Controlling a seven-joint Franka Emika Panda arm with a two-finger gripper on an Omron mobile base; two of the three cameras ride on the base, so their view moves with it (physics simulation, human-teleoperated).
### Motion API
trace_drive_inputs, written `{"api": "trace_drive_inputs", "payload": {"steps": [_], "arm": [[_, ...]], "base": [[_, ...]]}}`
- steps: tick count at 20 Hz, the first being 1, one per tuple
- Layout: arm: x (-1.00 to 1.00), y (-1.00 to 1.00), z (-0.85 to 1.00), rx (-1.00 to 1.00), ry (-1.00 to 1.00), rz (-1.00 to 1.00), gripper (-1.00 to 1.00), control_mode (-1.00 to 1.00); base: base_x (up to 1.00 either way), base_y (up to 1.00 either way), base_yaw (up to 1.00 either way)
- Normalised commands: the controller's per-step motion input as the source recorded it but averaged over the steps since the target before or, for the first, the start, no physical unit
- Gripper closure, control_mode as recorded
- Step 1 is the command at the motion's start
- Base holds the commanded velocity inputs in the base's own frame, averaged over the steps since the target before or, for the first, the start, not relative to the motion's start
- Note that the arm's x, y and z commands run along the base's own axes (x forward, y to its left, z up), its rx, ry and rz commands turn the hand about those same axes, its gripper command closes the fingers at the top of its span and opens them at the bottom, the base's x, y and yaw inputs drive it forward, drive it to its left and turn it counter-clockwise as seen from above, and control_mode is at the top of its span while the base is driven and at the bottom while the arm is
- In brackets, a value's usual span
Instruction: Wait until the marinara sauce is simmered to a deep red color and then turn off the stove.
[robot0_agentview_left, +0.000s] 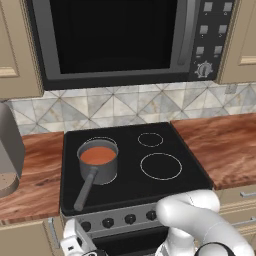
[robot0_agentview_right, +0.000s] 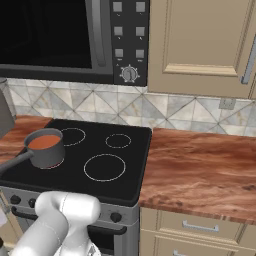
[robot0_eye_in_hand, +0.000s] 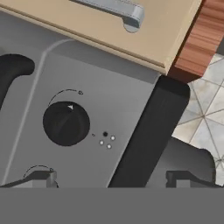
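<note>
Honestly, the claw (robot0_eye_in_hand: 109, 179) hangs wide open and empty, one knob (robot0_eye_in_hand: 66, 124) just ahead; the marinara sauce (robot0_agentview_left: 98, 155) looks orange, so twisting now risks undercooking.

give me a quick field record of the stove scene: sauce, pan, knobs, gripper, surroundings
sauce: marinara sauce, orange-red, flat surface
pan: grey saucepan on the stove's front-left ring, handle toward the front
knobs: black knob ahead in the hand view, white pointer up
gripper: gripper open, facing the front panel, touching nothing
surroundings: microwave above, wood counter on both sides
</note>
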Motion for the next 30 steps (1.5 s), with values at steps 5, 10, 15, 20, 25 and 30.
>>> {"api": "trace_drive_inputs", "payload": {"steps": [5,10,15,20,25,30], "arm": [[0.0,0.0,-0.13,-0.02,-0.03,0.01,-1.0,-1.0],[0.0,0.01,-0.19,-0.03,-0.04,0.0,-1.0,-1.0],[0.04,0.0,-0.14,0.0,-0.04,0.0,-1.0,-1.0],[0.13,0.06,-0.19,0.0,-0.08,0.0,-1.0,-1.0],[0.14,0.06,-0.17,0.0,-0.12,0.0,-1.0,-1.0],[0.12,0.0,-0.14,0.0,-0.09,0.0,-1.0,-1.0]], "base": [[0.0,0.0,0.0],[0.0,0.0,0.0],[0.0,0.0,0.0],[0.0,0.0,0.0],[0.0,0.0,0.0],[0.0,0.0,0.0]]}}
